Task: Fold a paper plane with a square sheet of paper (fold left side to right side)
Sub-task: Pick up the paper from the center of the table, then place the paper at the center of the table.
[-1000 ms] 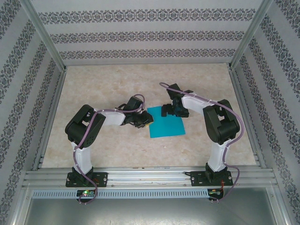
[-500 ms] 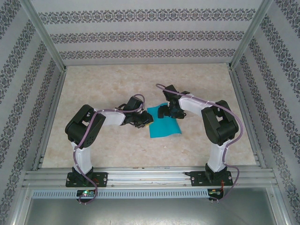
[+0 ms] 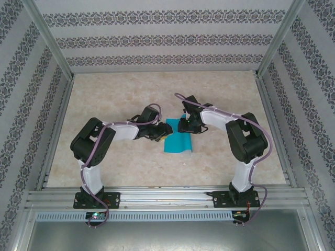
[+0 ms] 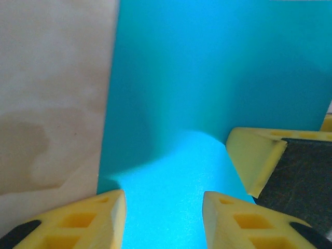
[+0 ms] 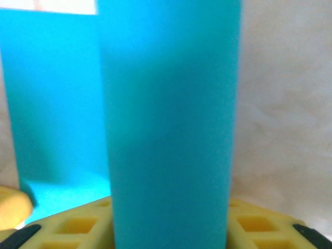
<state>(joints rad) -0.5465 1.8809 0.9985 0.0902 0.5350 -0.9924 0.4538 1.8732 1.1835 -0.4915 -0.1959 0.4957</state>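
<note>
My left end effector [image 4: 163, 196] sits open over the square sheet of paper [image 3: 178, 144]. Right end effector [image 3: 185, 124]: the paper between its fingers; how far open, and whether closing, cannot tell. I should match edges squarely.

Paper [image 3: 178, 144]: thin, smooth sheet, matt, with a faint sheen where it curves. Fingers [image 4: 78, 223]: moulded yellow plastic, matt and slightly grainy, with open recesses; black, rubber-like inserts at the outer corners. Tabletop [image 3: 131, 94]: beige, marbled, matt, with a darker blotch visible in the left wrist view. Arms [image 3: 94, 141]: hard plastic shells, black and white, semi-gloss. Frame [image 3: 167, 197]: silvery metal rails, dull brushed finish. Walls [image 3: 157, 39]: matt patterned covering; paper or cloth cannot be determined.
</note>
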